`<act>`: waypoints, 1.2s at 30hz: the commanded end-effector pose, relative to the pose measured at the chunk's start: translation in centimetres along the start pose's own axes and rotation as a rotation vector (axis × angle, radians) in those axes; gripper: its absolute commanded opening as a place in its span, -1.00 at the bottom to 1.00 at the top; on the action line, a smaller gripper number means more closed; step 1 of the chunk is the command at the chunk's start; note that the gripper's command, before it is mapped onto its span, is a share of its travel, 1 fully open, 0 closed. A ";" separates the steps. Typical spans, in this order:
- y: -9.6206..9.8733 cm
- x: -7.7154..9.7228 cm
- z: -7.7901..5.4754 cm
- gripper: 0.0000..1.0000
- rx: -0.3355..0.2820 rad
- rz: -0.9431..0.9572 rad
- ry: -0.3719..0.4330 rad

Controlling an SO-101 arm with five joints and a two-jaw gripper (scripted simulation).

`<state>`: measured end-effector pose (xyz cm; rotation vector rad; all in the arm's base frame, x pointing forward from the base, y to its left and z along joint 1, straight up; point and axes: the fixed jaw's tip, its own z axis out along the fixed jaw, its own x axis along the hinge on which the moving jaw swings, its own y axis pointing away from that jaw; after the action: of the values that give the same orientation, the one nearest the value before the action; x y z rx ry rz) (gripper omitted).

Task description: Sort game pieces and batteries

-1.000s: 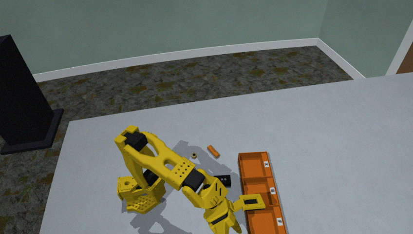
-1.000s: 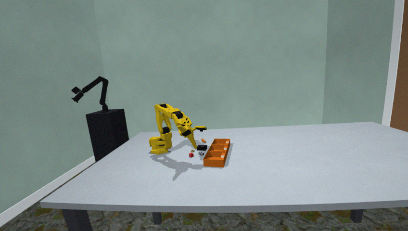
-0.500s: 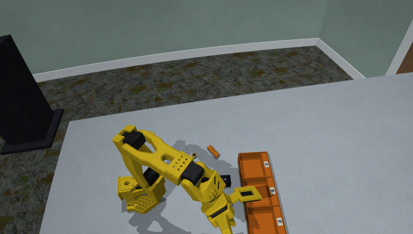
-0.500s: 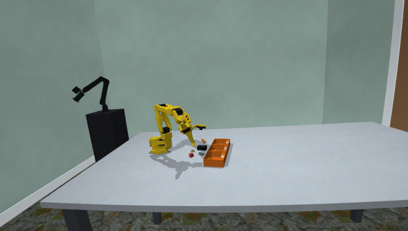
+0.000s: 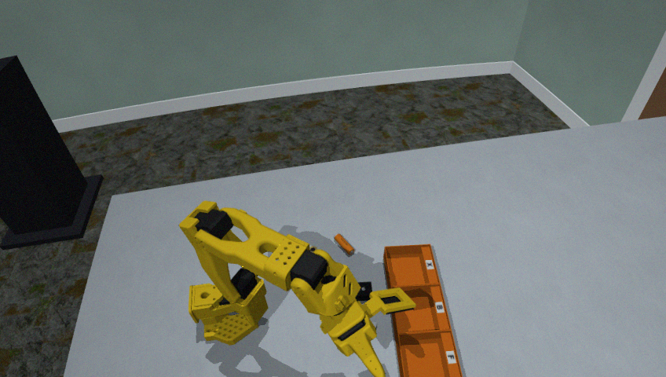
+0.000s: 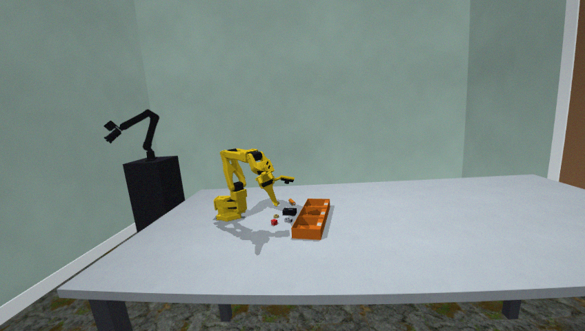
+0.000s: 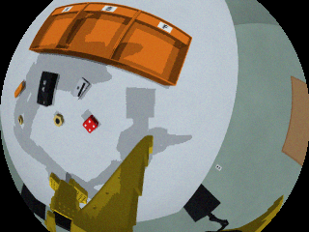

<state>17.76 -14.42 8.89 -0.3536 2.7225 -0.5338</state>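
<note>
The claw [image 5: 374, 359] [image 6: 274, 201] [image 7: 215, 167] is hanging wide open above the bench [image 5: 514, 210] [image 6: 410, 237] [image 7: 208, 97], holding nothing! Outward from it, the red die [image 6: 274, 222] [image 7: 90, 124] is lying outside the bins [image 6: 305, 233] [image 7: 116, 62], near a brass nut [image 6: 275, 216] [image 7: 58, 120]. The black block [image 5: 364, 290] [image 6: 289, 211] [image 7: 47, 88] is sitting between nut and bins. Those bins are standing well inside the bench edges, a broad stretch running toward the exterior view's near-right corner.

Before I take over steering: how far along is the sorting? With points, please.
Nothing looks sorted: no piece shows in the orange three-compartment bin tray [image 5: 422, 331] [image 6: 307, 234] [image 7: 177, 68]. The pincer [image 5: 397, 338] is open and empty. Left for F: the red cube die with white pips [image 6: 274, 222] [image 7: 90, 124]. I can't confirm any battery for B.
</note>
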 end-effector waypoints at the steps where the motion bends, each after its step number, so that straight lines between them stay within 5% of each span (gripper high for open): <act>1: 0.0 -0.3 -0.7 1.00 0.000 -0.035 -0.008; 28: 1.7 0.0 -2.9 1.00 -0.108 -0.224 0.034; 36: 2.5 0.6 -2.0 1.00 -0.157 -0.193 0.066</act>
<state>15.88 -11.88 9.24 -0.6673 2.8270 -0.3857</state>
